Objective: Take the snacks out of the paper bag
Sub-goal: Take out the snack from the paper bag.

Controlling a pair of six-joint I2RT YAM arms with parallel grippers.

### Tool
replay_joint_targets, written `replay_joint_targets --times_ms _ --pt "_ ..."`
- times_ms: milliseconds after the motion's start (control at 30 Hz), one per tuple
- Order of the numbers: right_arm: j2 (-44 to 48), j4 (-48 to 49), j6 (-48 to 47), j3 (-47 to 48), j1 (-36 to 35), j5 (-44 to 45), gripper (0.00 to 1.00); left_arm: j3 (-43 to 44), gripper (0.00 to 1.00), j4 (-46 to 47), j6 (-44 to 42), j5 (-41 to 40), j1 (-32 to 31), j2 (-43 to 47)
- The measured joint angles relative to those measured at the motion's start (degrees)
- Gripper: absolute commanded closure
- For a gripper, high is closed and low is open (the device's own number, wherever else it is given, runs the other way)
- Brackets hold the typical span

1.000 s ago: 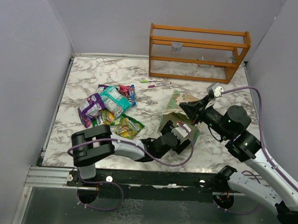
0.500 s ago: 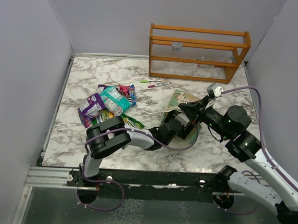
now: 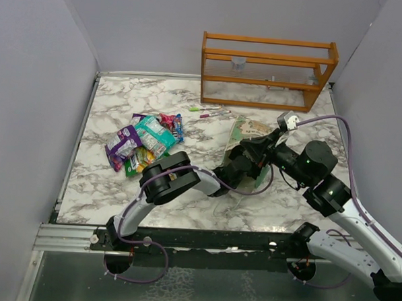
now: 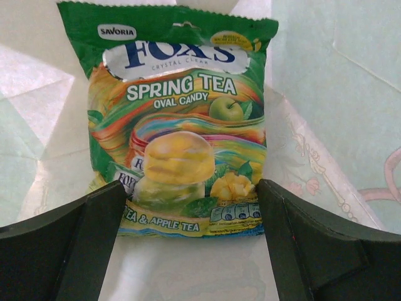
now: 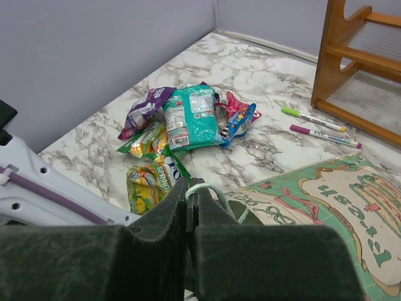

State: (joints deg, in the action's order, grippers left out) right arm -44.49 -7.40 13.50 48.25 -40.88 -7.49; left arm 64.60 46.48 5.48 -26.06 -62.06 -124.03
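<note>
Since the last frames my left arm has reached farther in, and my left pincer (image 4: 191,191) has gone from the mouth to inside the mint-green and cream printed paper bag (image 3: 244,130). Its fingers are spread, flanking the lower corners of a green foil Fox's Spring Tea candy packet (image 4: 178,119) lying on the bag's pale inside. My right pincer (image 5: 189,195) is clamped on the bag's white string handle (image 5: 213,190). The other crinkly snack packets (image 3: 144,142) are heaped on the marble table (image 3: 116,99), well to the left.
</note>
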Motion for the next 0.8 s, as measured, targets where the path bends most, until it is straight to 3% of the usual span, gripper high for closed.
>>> replay_joint_targets --times_ms 100,367,533,800 --pt "-0.1 -0.6 0.0 0.2 0.0 0.0 0.98 3.3 0.18 0.9 -1.0 -0.1 1.4 -3.6" --pt "-0.1 -2.1 0.0 0.2 0.1 0.1 0.98 4.2 0.66 1.0 -2.2 0.0 2.5 -4.6" --pt "-0.1 -2.1 0.0 0.2 0.1 0.1 0.98 3.4 0.87 0.9 -2.8 0.0 2.5 -3.9" --pt "0.6 -2.0 -0.1 0.2 0.1 0.2 0.98 -1.3 0.98 -10.2 -1.1 4.0 2.7 5.1"
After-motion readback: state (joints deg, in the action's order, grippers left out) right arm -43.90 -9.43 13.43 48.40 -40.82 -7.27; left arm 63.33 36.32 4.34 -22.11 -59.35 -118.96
